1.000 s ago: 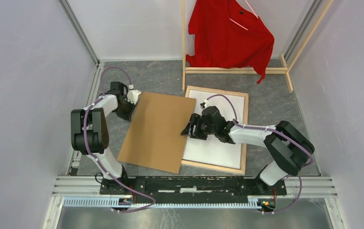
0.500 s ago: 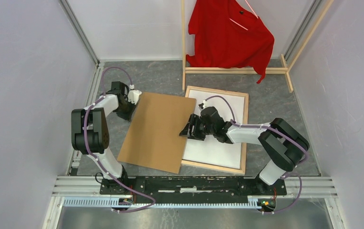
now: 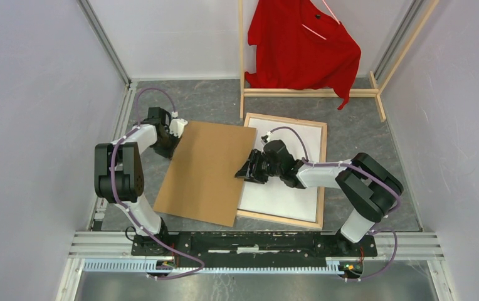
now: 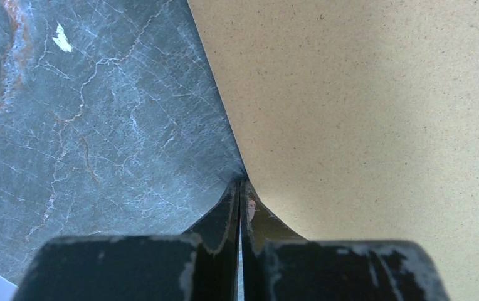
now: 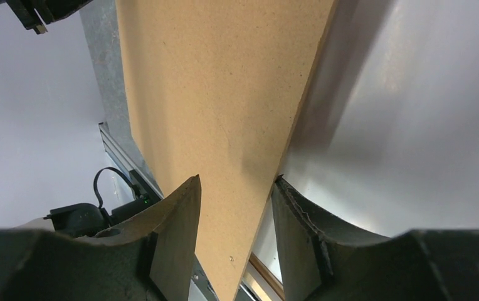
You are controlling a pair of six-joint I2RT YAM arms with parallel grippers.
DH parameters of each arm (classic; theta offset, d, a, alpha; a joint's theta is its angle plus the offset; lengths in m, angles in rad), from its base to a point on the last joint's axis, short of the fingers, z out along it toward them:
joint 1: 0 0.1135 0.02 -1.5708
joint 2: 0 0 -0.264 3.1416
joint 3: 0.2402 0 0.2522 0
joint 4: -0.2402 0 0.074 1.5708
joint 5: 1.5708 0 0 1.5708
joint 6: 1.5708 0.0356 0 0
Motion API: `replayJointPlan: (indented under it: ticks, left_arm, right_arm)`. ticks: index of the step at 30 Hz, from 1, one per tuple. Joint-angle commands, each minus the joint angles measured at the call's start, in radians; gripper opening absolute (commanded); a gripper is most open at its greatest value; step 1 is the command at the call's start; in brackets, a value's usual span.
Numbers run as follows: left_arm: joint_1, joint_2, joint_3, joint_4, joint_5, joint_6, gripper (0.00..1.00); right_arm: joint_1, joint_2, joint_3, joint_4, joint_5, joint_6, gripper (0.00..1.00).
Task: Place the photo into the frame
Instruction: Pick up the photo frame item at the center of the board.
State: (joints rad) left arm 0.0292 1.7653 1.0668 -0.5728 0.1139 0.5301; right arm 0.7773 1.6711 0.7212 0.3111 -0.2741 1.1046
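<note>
The frame point(image 3: 285, 118) lies flat with its light bare-wood back side up, right of centre. A white sheet point(image 3: 287, 194) fills it, seemingly the photo with its plain white back up; no dark picture side shows. A plain brown backing board point(image 3: 205, 172) lies tilted, its right edge over the frame's left side. My left gripper point(image 3: 175, 128) is shut at the board's left edge, which also shows in the left wrist view point(image 4: 242, 188). My right gripper point(image 3: 247, 170) is open and straddles the board's right edge point(image 5: 237, 180), above the white sheet point(image 5: 412, 125).
A tall wooden clothes rack point(image 3: 312, 93) with a red shirt point(image 3: 306, 44) stands just behind the frame. Walls close in on the left and right. A metal rail point(image 3: 256, 241) carrying the arm bases runs along the near edge.
My right gripper has shifted slightly to the left along with the board's right edge. The left gripper has stayed shut and has barely moved.
</note>
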Motion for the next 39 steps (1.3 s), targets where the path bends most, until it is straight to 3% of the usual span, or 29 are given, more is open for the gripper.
replayJointPlan:
  ticks: [1, 7, 13, 17, 20, 25, 39]
  left_arm:
    - [-0.017, 0.113, -0.076, -0.014, 0.083, -0.012, 0.04]
    - [-0.057, 0.121, -0.080, -0.013, 0.086, -0.010, 0.04]
    - [-0.063, 0.118, -0.086, -0.013, 0.104, -0.006, 0.03]
    - [-0.062, 0.104, -0.097, -0.014, 0.121, 0.004, 0.03]
    - [-0.063, 0.100, -0.097, -0.026, 0.133, 0.013, 0.03]
    - [-0.063, 0.108, -0.097, -0.034, 0.146, 0.020, 0.03]
    - [-0.062, 0.053, -0.104, -0.110, 0.243, 0.043, 0.02]
  right_arm:
    - [0.010, 0.006, 0.021, 0.176, -0.034, 0.079, 0.51]
    - [0.028, 0.046, 0.030, 0.355, -0.059, 0.176, 0.50]
    - [0.051, 0.087, 0.152, 0.262, -0.047, 0.137, 0.52]
    - [0.054, 0.100, 0.147, 0.331, -0.039, 0.175, 0.37]
    - [0.057, 0.092, 0.129, 0.417, -0.021, 0.198, 0.35]
    - [0.059, 0.077, 0.117, 0.507, -0.002, 0.212, 0.51]
    - [0.059, 0.039, 0.044, 0.787, 0.095, 0.246, 0.59]
